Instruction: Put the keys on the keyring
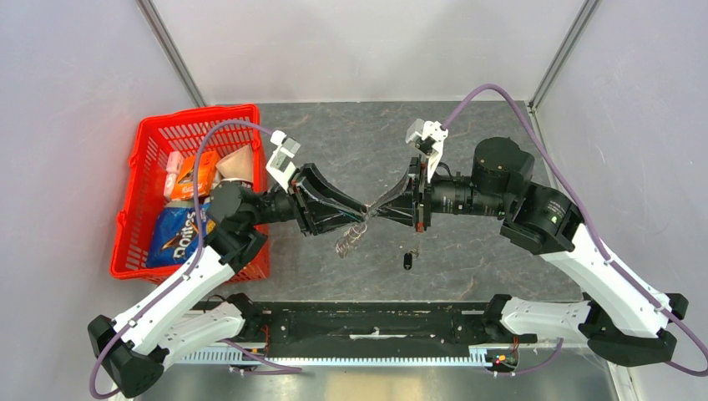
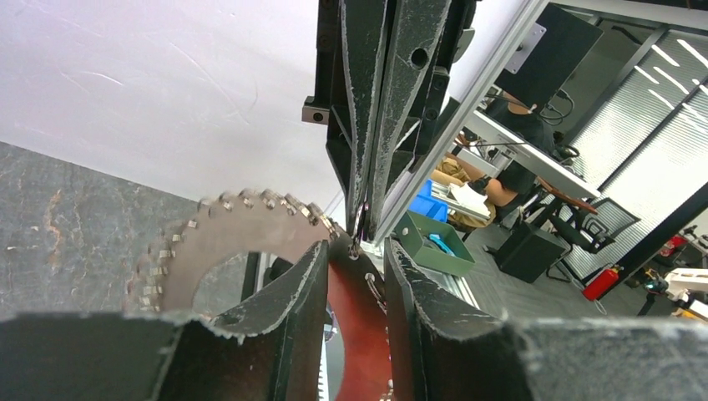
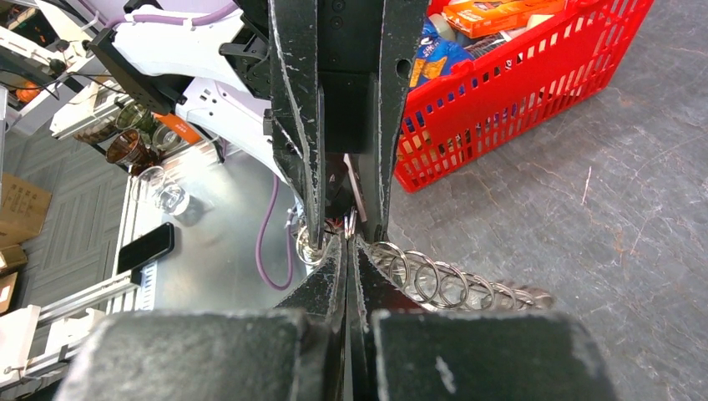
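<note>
1. The task looks barely begun. The black key [image 1: 407, 261] lies alone on the stone worktop, about midway between the left and right edges and towards the near edge. It is apart from both claws and not threaded on anything.
2. The keyring [image 1: 351, 238] is off the worktop, hanging over its middle just below the point where the two claws meet tip to tip.
3. Still to do, as I judge it: pick up the black key, open a loop, and slide the key on.
4. The left claw [image 1: 357, 219] is only partly closed. Its fingers [image 2: 288, 305] sit either side of a reddish-brown tab [image 2: 359, 334] on the keyring and are closing on it but not yet grasping it, with the toothed ring beside them.
5. The right claw [image 1: 384, 206] is clenched, with its fingertips pressed together. It pinches a small wire loop [image 3: 351, 224] at the edge of the keyring.
6. A red basket [image 1: 138, 209] of snack packets stands by the left edge, well apart from the work.
</note>
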`<state>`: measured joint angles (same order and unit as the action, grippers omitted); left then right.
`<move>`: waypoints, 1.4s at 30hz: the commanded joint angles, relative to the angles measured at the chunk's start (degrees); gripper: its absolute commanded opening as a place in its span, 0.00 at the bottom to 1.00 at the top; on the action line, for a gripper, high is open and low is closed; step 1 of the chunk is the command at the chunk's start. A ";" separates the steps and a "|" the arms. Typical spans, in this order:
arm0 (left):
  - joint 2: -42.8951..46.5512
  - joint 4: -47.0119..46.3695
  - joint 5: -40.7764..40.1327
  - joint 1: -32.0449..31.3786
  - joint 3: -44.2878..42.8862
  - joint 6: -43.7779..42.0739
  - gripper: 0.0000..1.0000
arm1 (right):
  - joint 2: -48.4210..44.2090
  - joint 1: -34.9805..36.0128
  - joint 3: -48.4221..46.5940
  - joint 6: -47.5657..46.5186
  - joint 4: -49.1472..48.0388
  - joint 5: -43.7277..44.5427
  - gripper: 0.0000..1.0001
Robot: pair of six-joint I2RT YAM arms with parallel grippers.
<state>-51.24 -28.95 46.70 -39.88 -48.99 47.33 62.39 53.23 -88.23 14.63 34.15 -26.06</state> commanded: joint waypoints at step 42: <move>0.05 -11.74 3.30 -0.02 2.37 5.67 0.02 | -2.17 0.04 2.02 1.37 -6.42 -2.37 0.08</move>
<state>-52.25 -37.98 48.42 -39.88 -46.81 51.42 61.32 53.23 -85.89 15.51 32.75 -28.42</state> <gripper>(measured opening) 0.033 0.043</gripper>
